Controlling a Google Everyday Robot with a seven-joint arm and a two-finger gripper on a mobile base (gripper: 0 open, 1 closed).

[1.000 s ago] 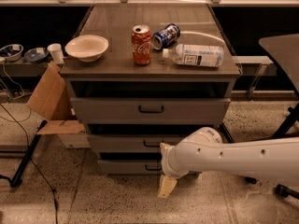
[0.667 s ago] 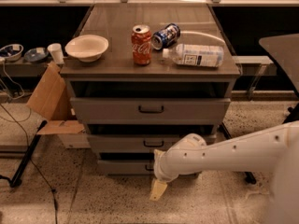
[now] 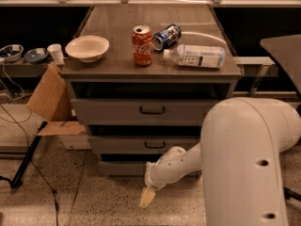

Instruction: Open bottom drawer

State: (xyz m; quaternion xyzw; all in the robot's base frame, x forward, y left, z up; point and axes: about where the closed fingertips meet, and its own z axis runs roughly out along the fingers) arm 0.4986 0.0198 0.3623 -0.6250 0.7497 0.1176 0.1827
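Camera view: end effector (image 3: 147, 197) low before bottom drawer (image 3: 120, 167), grip state cannot be told

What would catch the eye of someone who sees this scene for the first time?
The big white robot arm fills the lower right, and its gripper hangs near the floor, just in front of the bottom drawer. On the cabinet top a red cola can stands upright, with a blue can and a plastic bottle lying on their sides to its right and a white bowl to its left.
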